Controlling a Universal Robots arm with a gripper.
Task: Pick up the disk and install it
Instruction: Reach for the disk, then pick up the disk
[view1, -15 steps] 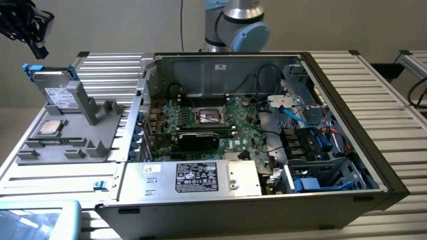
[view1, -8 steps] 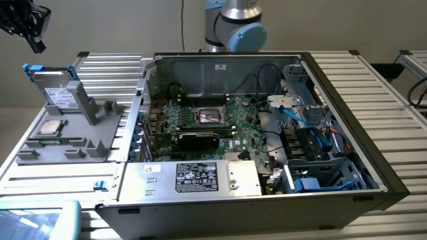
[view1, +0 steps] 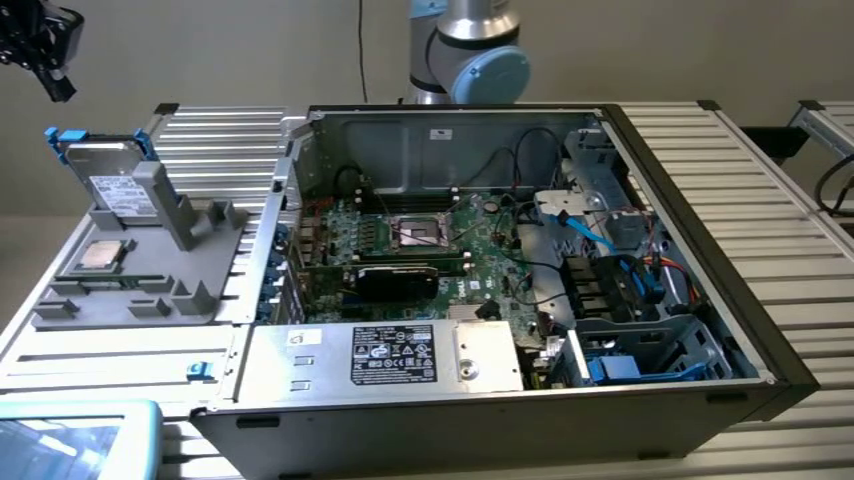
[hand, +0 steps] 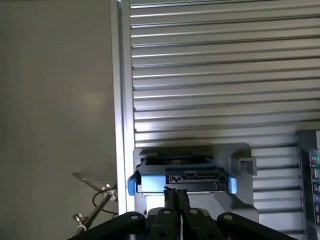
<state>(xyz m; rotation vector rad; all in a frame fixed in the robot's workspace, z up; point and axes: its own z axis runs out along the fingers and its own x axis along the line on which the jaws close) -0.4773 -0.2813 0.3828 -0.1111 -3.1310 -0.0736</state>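
Note:
The disk (view1: 112, 178) stands on edge in a grey holder (view1: 160, 265) at the exterior view's left, its white label facing out and blue carrier tabs at its top. My gripper (view1: 55, 88) hangs above and to the left of it, apart from it. In the wrist view the disk's (hand: 182, 179) connector edge and blue carrier ends lie straight below my gripper (hand: 176, 196). The two fingers are pressed together with nothing between them.
An open computer case (view1: 694, 230) fills the middle, with the motherboard (view1: 427, 240) inside and a bay of blue cables (view1: 627, 290) at the exterior view's right. A silver box with a black label (view1: 387, 355) sits at its front. A CPU chip (view1: 100, 257) rests on the holder.

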